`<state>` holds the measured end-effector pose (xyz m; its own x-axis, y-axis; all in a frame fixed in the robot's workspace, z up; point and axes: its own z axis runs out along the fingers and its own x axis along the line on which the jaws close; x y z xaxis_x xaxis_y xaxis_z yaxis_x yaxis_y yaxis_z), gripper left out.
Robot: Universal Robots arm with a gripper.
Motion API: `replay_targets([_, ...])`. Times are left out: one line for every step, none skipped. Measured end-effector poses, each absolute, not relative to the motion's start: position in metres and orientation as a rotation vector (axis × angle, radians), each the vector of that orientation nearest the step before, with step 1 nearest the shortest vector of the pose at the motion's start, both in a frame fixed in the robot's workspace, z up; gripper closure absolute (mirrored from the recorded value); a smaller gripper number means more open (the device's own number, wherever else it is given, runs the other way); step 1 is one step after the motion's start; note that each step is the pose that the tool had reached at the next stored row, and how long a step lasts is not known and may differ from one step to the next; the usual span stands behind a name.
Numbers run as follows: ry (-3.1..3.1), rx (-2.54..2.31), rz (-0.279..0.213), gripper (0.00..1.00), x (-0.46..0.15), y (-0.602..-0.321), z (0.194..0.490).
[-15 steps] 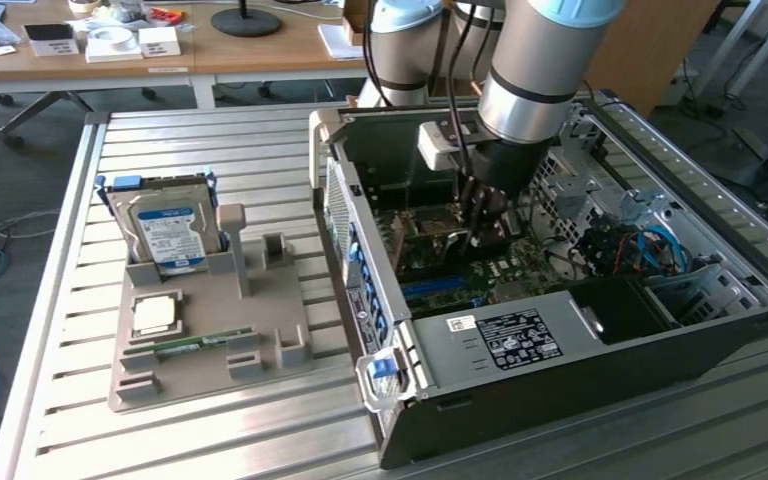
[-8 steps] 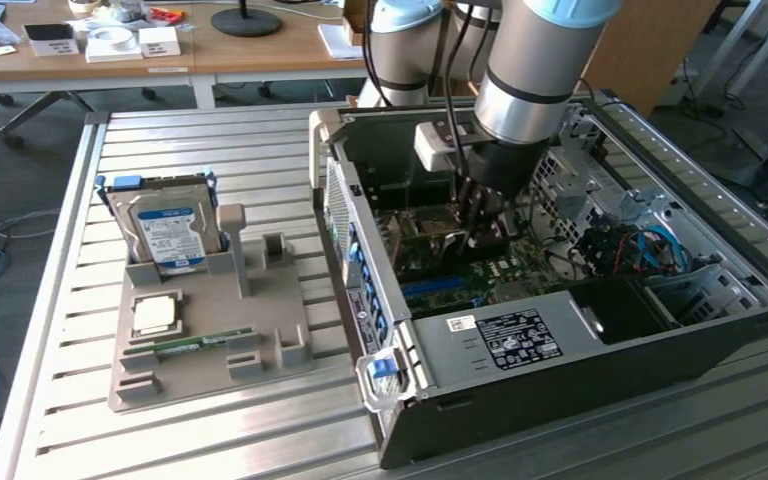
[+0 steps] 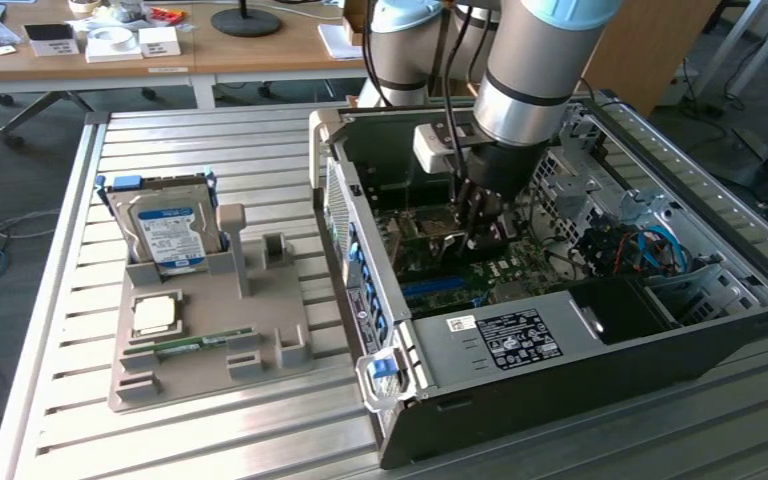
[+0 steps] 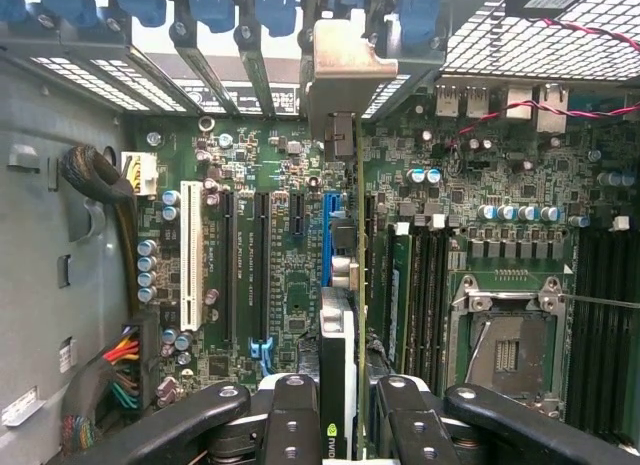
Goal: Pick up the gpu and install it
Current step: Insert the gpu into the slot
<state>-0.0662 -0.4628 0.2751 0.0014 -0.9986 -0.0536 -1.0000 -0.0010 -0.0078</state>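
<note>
My gripper (image 4: pixel 345 420) is shut on the gpu (image 4: pixel 340 330), a thin card seen edge-on between the two black fingers (image 4: pixel 290 415). Its silvery bracket (image 4: pixel 345 70) reaches the row of rear slot openings of the case. The card stands upright just beside the blue slot (image 4: pixel 327 235) of the green motherboard (image 4: pixel 280 275); whether it touches the slot I cannot tell. In the exterior view the gripper (image 3: pixel 478 228) is lowered deep into the open computer case (image 3: pixel 558 340), over the motherboard.
Left of the case, a grey holder tray (image 3: pixel 204 345) carries a hard drive with a blue label (image 3: pixel 171 235), a square chip (image 3: pixel 155 315) and a green memory stick (image 3: pixel 197 345). Cable bundles (image 4: pixel 120 370) and the empty processor socket (image 4: pixel 505 345) flank the slots.
</note>
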Motion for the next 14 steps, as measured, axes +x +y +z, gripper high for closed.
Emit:
replay_targets([2.189,-2.192,0.05,0.73,-0.0662,-0.4628,0.2751])
replay_targets([2.189,-2.192,0.05,0.73,-0.0663,-0.4628,0.275])
replay_targets([2.189,-2.192,0.05,0.73,-0.0662,-0.4628,0.275])
replay_targets([2.189,-2.191,0.05,0.73,-0.0662,-0.4628,0.2748])
replay_targets([2.189,-2.191,0.051,0.73,-0.0662,-0.4627,0.2739])
replay_targets([2.189,-2.191,0.05,0.73,-0.0663,-0.4628,0.2731])
replay_targets([2.189,-2.191,0.05,0.73,-0.0663,-0.4628,0.2723])
replay_targets([2.189,-2.191,0.05,0.73,-0.0664,-0.4628,0.2715])
replay_targets([2.189,-2.191,0.05,0.73,-0.0664,-0.4628,0.271])
replay_targets([2.189,-2.192,0.05,0.73,-0.0665,-0.4628,0.2709])
replay_targets([2.189,-2.192,0.05,0.73,-0.0665,-0.4628,0.2709])
replay_targets([2.189,-2.192,0.05,0.73,-0.0665,-0.4628,0.2709])
replay_targets([2.189,-2.191,0.05,0.73,-0.0666,-0.4628,0.2707])
replay_targets([2.189,-2.191,0.05,0.73,-0.067,-0.4626,0.2706])
